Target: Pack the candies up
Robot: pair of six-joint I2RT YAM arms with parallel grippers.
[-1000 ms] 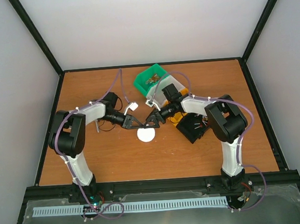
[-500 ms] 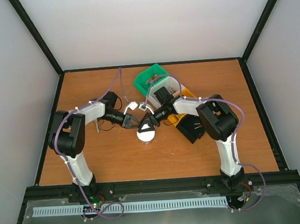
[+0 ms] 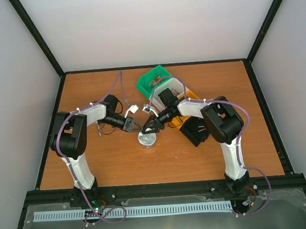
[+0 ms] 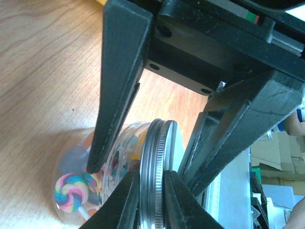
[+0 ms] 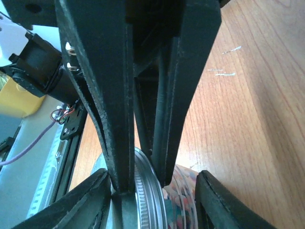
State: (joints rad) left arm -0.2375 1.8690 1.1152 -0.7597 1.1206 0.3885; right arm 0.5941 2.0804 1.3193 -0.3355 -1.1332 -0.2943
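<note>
Clamping the lid (image 4: 155,148) in the left gripper (image 3: 137,128), likely to steady the jar (image 3: 147,139) mid-table, candies (image 4: 67,189) inside. Straddling it with the right gripper (image 3: 149,129), can't tell whether gripping yet.

Overhead, soft, even light fell from above. The pale walls (image 3: 151,24) were bright and the wooden table (image 3: 93,167) was warm-toned, with only faint, short shadows. In both wrist views the black fingers (image 4: 121,81) loomed close to the lens as dark, soft-edged shapes. The jar (image 4: 76,162) had a pale sheen on its metal rim (image 4: 155,171). The candies (image 4: 69,191) looked slightly smeared through curved glass, and the far right background was washed out.
</note>
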